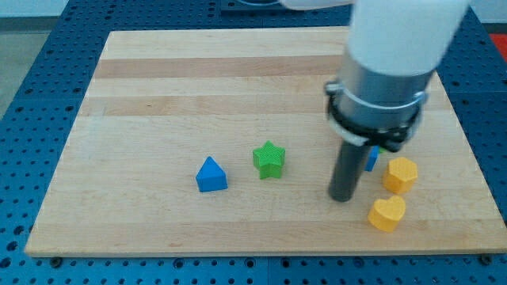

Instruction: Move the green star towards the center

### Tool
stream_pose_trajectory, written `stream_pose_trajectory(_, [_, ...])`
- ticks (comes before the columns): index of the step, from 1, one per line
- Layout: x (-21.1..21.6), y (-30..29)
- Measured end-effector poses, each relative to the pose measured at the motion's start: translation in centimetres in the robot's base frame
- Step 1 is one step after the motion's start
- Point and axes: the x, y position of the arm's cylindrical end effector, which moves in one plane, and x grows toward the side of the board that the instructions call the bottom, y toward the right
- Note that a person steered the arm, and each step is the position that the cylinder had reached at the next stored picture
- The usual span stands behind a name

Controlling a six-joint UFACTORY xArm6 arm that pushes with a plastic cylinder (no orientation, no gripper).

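Observation:
The green star [269,159] lies on the wooden board [198,87], a little below the middle. My tip [341,197] rests on the board to the star's right, about a rod's length away and slightly lower, not touching it. A blue triangular block [211,175] lies to the star's left. The arm's white and grey body hides part of the board's upper right.
Right of my tip are a yellow hexagon block [401,174] and a yellow heart block [387,214]. A small blue block [371,159] shows partly behind the rod; its shape cannot be made out. Blue perforated table surrounds the board.

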Motion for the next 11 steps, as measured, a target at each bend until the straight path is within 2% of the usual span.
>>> stream_pose_trajectory(1, [0.1,-5.8])
stream_pose_trajectory(2, [0.1,-8.4])
stream_pose_trajectory(3, [-0.1,-7.7])
stream_pose_trajectory(5, [-5.9,-4.8])
stream_pose_trajectory(6, [-5.6,-4.8])
stream_pose_trajectory(7, [-3.3,-4.8])
stream_pose_trajectory(9, [-5.0,-7.8])
stream_pose_trajectory(11, [-5.0,-11.9])
